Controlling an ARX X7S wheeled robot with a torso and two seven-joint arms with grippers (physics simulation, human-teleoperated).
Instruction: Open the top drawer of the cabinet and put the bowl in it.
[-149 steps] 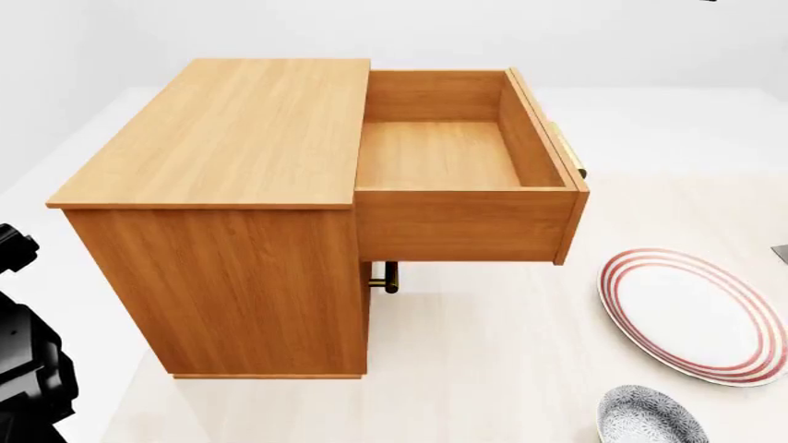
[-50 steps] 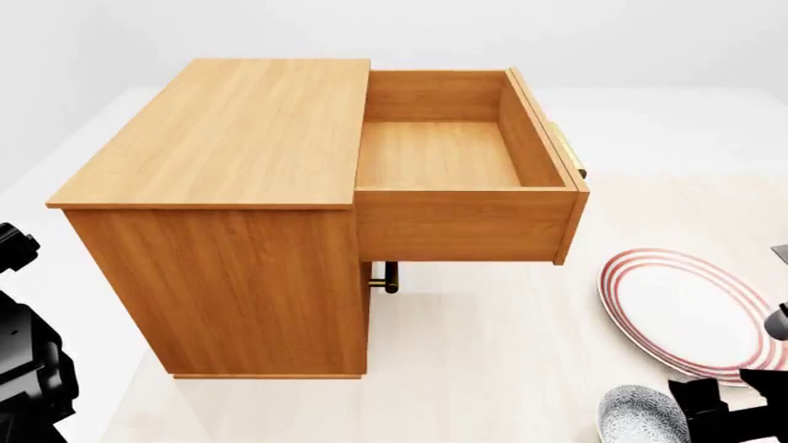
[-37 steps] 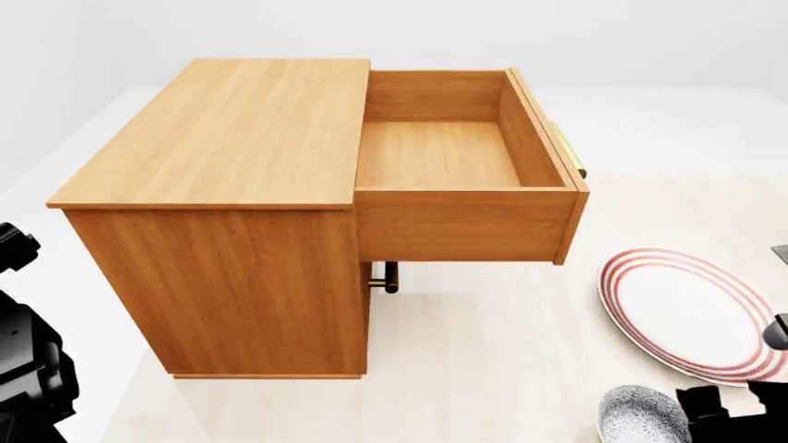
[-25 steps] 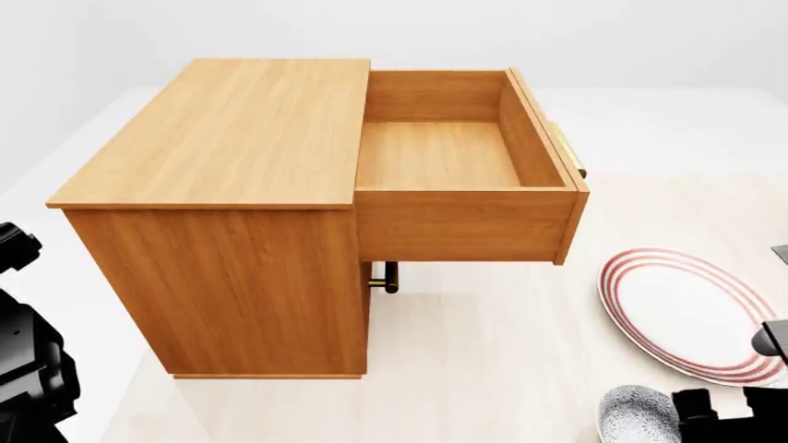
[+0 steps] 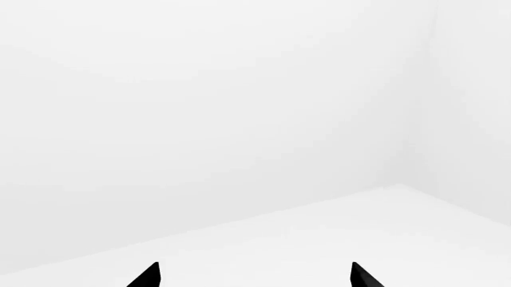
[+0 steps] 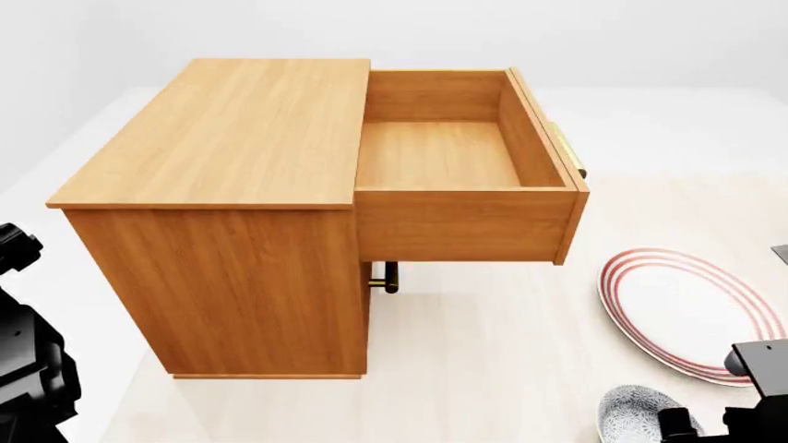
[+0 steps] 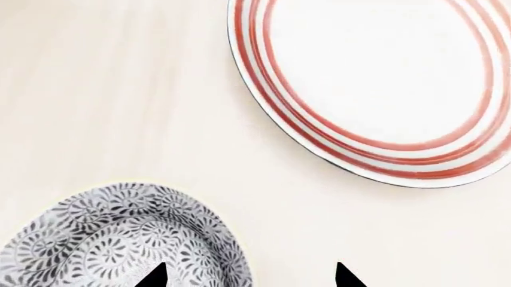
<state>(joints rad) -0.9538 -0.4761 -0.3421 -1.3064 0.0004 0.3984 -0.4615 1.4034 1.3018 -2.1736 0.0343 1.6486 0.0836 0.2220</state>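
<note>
The cabinet [image 6: 234, 157] stands at the left of the head view. Its top drawer [image 6: 444, 152] is pulled far out and the wooden box inside holds nothing. The speckled bowl [image 6: 634, 415] [image 7: 119, 239] sits upright on the pale floor at the bottom right, near the drawer's front. My right gripper [image 6: 689, 426] [image 7: 250, 276] is open and straddles the bowl's rim: one fingertip [image 7: 155, 276] lies over the bowl's inside, the other over the floor. My left gripper [image 5: 255, 276] is open on nothing and faces white wall and floor.
A white plate with red rings [image 6: 689, 314] [image 7: 375, 84] lies on the floor just beyond the bowl. My left arm [image 6: 22, 369] sits low beside the cabinet's near corner. A lower drawer's brass handle [image 6: 384, 275] shows under the open drawer.
My right gripper came into the head view beside the bowl, then sank toward the view's lower edge. Bowl, plate, drawer and left arm have not moved.
</note>
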